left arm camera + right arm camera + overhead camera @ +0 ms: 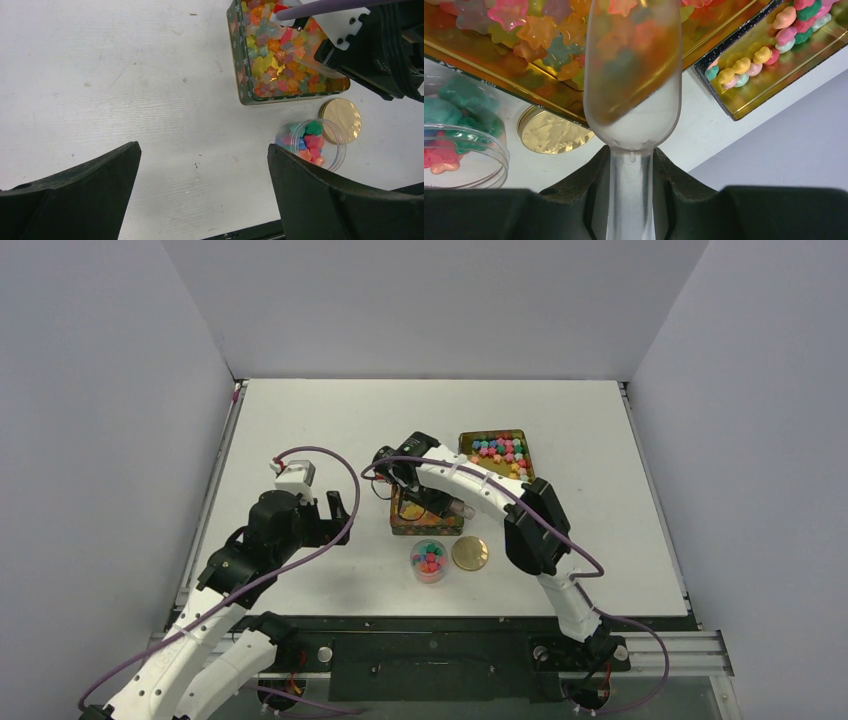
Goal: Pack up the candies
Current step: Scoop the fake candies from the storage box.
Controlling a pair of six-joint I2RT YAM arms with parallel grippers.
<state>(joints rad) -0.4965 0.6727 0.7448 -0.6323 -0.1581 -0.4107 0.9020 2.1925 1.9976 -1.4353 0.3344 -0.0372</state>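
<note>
The candies are in three places. The glossy translucent orange, red and yellow candies (272, 60) fill the near rectangular tin with dark green patterned walls (238, 75). The opaque blue, green, pink and yellow candies (500, 450) lie in the far rectangular tin with a gold interior (769, 92). A part fill of teal, red and pink pieces (310, 142) sits in the small clear round plastic jar (336, 156), which stands just in front of the near tin. The flat round gold lid (345, 117) lies off the jar, just beside it, on the white table (125, 75). Step in hand: scooping. The right gripper (631, 160) is clamped on the handle of the clear plastic scoop (631, 75), whose bowl hangs over the glossy candies in the near tin. Whether the bowl carries a load cannot be told, since candies show through its wall. The left gripper (203, 150) is spread wide, grasps nothing and hovers above bare table to the left of the near tin. Next move, by judgement: carry the scoop level to the jar mouth, centre it, and tip slowly, because the sweets are likely to roll and bounce out. The jar looks light and may shift if knocked. The lid goes on afterwards. Count: tins, two; jar, one; lid, one; scoop, one; grippers, two. The candies in either tin are too many to count, and the number in the jar is not readable.
</note>
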